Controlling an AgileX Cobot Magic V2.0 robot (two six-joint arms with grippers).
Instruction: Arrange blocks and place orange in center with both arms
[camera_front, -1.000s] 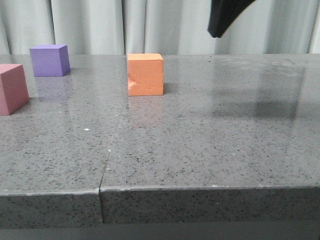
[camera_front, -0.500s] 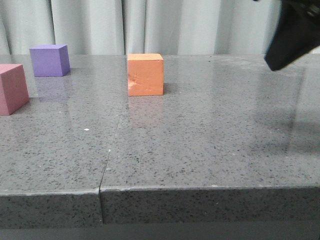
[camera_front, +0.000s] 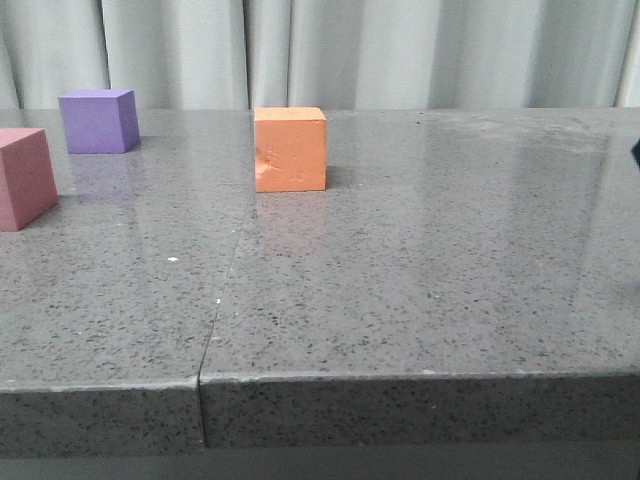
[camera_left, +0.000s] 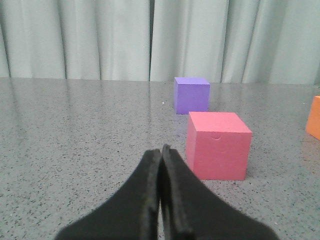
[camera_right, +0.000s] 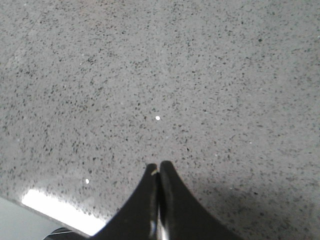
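The orange cube (camera_front: 291, 148) stands near the middle of the grey table, a dent in its front face; its edge shows in the left wrist view (camera_left: 314, 117). The purple cube (camera_front: 98, 120) stands at the far left, also in the left wrist view (camera_left: 191, 94). The pink cube (camera_front: 24, 177) is at the left edge, nearer the front, and close ahead of my left gripper (camera_left: 161, 149) in the left wrist view (camera_left: 218, 145). My left gripper is shut and empty. My right gripper (camera_right: 158, 166) is shut and empty over bare table; only a dark sliver (camera_front: 636, 151) shows at the front view's right edge.
The grey speckled table (camera_front: 400, 270) has a seam (camera_front: 225, 290) running front to back left of the orange cube. Its front edge (camera_front: 400, 378) is near the camera. Pale curtains (camera_front: 400, 50) hang behind. A bright table edge (camera_right: 60, 210) shows in the right wrist view.
My right gripper has moved from above the table's right-centre down and to the right, almost out of the front view. The cubes have not moved.
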